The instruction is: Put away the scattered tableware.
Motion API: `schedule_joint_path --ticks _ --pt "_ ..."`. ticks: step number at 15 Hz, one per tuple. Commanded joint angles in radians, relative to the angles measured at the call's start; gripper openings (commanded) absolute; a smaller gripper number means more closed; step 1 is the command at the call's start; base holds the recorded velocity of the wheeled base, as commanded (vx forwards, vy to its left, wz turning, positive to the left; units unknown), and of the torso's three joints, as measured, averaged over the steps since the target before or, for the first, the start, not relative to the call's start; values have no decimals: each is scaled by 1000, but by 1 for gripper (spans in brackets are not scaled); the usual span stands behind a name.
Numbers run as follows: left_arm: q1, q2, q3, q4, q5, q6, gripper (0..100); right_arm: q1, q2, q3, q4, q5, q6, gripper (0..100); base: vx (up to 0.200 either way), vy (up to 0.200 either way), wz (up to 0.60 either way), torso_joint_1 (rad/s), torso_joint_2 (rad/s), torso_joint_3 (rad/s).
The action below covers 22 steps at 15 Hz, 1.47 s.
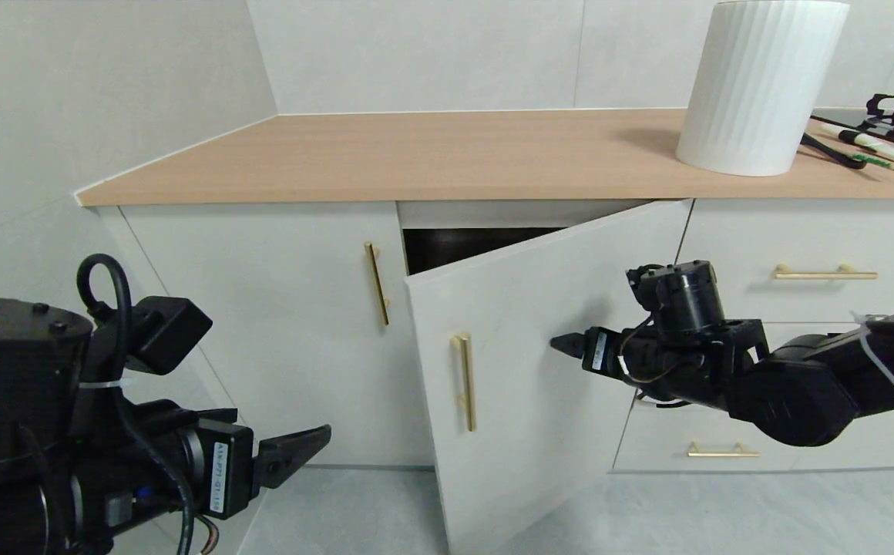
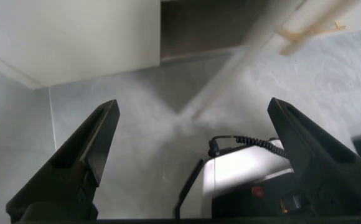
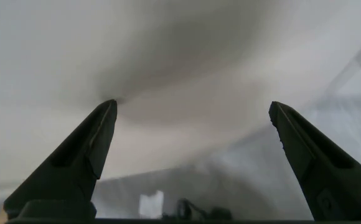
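Scattered tableware (image 1: 871, 142), dark utensils and pale sticks, lies on the wooden countertop (image 1: 416, 154) at the far right. Below it a white cabinet door (image 1: 539, 347) with a gold handle (image 1: 463, 381) stands partly swung out, and a dark gap (image 1: 462, 245) shows above it. My right gripper (image 1: 566, 345) is open, its tips right at the door's outer face, which is the pale surface just ahead of the right gripper (image 3: 193, 109) in its wrist view. My left gripper (image 1: 316, 441) hangs low at the left, open and empty, over the grey floor (image 2: 137, 124).
A tall white ribbed container (image 1: 755, 85) stands on the counter beside the utensils. A shut door with a gold handle (image 1: 376, 283) is left of the open one, and drawers (image 1: 825, 272) are to its right. In the left wrist view the swung door's handle (image 2: 305, 31) shows.
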Motion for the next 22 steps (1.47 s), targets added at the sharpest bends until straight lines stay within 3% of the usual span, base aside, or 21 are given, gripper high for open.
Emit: schedule_joint_path --ticks 1,4,7,22 --pt "0 3 -2 -1 0 -1 100 6 66 -2 -71 -36 5 100 0 0 0 0 0 0" --pt "0 11 -5 -3 0 -4 100 6 144 -41 -192 -140 15 100 0 0 0 0 0 0" --pt "0 12 -5 -3 0 -4 100 6 202 -110 -218 -258 31 100 0 0 0 0 0 0" --pt "0 18 -3 -3 0 -4 100 -22 259 -199 -255 -353 48 100 0 0 0 0 0 0"
